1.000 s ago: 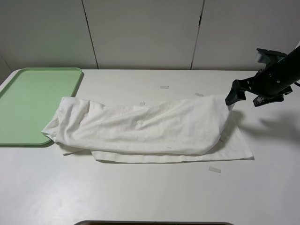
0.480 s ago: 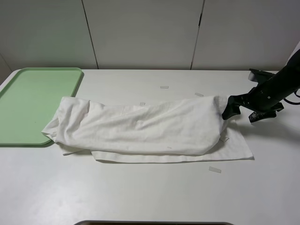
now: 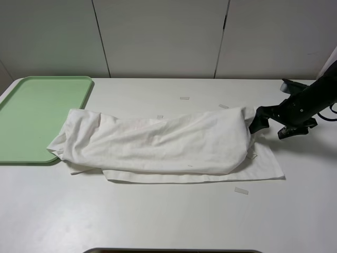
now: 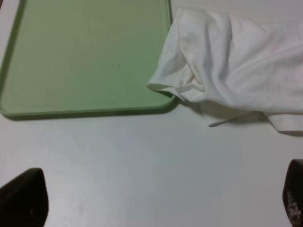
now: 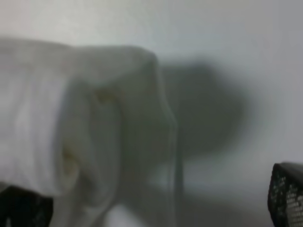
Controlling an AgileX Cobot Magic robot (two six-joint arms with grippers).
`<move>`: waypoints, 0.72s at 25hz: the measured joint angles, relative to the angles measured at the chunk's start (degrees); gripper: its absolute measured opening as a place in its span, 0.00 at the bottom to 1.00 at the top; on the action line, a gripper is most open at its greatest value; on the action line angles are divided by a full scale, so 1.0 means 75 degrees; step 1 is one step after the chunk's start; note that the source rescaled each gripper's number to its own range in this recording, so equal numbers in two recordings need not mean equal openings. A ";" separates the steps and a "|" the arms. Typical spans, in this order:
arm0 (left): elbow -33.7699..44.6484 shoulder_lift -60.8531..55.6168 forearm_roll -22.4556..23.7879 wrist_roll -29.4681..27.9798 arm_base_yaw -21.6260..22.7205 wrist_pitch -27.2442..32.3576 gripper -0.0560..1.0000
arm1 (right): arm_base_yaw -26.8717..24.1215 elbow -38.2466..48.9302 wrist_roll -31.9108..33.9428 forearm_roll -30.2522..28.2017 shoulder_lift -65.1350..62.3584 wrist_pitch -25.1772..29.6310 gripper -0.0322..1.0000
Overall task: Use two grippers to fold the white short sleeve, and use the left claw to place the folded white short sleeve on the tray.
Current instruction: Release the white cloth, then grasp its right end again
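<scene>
The white short sleeve (image 3: 158, 142) lies folded into a long band across the table, its left end over the corner of the pale green tray (image 3: 31, 116). My right gripper (image 3: 270, 129) is open and low at the shirt's right end, with one fingertip against the cloth edge. In the right wrist view the shirt's bunched end (image 5: 71, 118) lies by one finger, the gripper (image 5: 151, 203) spread wide. The left claw is out of the high view. Its wrist view shows it (image 4: 156, 196) open and empty above bare table, near the shirt's left end (image 4: 236, 61) and the tray (image 4: 85, 52).
Small pale tape strips lie on the table behind the shirt (image 3: 184, 98), near its right end (image 3: 224, 106) and in front of it (image 3: 241, 191). A white panelled wall stands behind the table. A dark edge (image 3: 174, 251) shows at the table's front.
My right gripper has come down and moved left to the shirt's right end. The shirt's right end has shifted slightly. The rest of the shirt and the tray have not moved.
</scene>
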 joint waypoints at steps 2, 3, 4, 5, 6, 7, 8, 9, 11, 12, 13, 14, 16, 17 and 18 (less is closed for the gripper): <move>0.0000 0.0000 0.0000 0.0000 0.0000 0.0000 1.00 | 0.0000 -0.0020 -0.0081 0.0107 0.0024 0.0011 1.00; 0.0000 0.0000 0.0000 0.0000 0.0000 0.0000 1.00 | 0.0000 -0.0028 -0.0141 0.0213 0.0036 0.0011 1.00; 0.0000 0.0000 0.0000 0.0000 0.0000 0.0000 1.00 | 0.0000 -0.0036 -0.0180 0.0267 0.0036 0.0021 1.00; 0.0000 0.0000 0.0000 0.0000 0.0000 0.0000 1.00 | 0.0000 -0.0036 -0.0302 0.0436 0.0042 0.0051 1.00; 0.0000 0.0000 0.0000 0.0000 0.0000 0.0000 1.00 | 0.0000 -0.0036 -0.0427 0.0583 0.0044 0.0109 1.00; 0.0000 0.0000 0.0000 0.0000 0.0000 0.0000 1.00 | 0.0000 -0.0036 -0.0542 0.0726 0.0051 0.0189 1.00; 0.0000 0.0000 0.0000 0.0000 0.0000 0.0000 1.00 | 0.0000 -0.0036 -0.0673 0.0872 0.0061 0.0283 1.00; 0.0000 0.0000 0.0000 0.0000 0.0000 0.0000 1.00 | 0.0000 -0.0036 -0.0789 0.0986 0.0061 0.0388 1.00; 0.0000 0.0000 0.0000 0.0000 0.0000 0.0000 1.00 | 0.0000 -0.0036 -0.0943 0.1213 0.0087 0.0644 1.00; 0.0000 0.0000 0.0000 0.0000 0.0000 0.0000 1.00 | 0.0000 -0.0036 -0.0982 0.1245 0.0095 0.0763 1.00; 0.0000 0.0000 0.0000 0.0000 0.0000 0.0000 1.00 | 0.0000 -0.0045 -0.0994 0.1271 0.0102 0.0844 1.00; 0.0000 0.0000 0.0000 0.0000 0.0000 0.0000 1.00 | 0.0000 -0.0045 -0.1003 0.1305 0.0112 0.0931 1.00; 0.0000 0.0000 0.0000 0.0000 0.0000 0.0000 1.00 | 0.0000 -0.0045 -0.1009 0.1327 0.0118 0.1109 1.00; 0.0000 0.0000 0.0000 0.0000 0.0000 0.0000 1.00 | 0.0000 -0.0045 -0.1009 0.1334 0.0118 0.1149 1.00; 0.0000 0.0000 0.0000 0.0000 0.0000 0.0000 1.00 | 0.0000 -0.0045 -0.1009 0.1345 0.0120 0.1210 1.00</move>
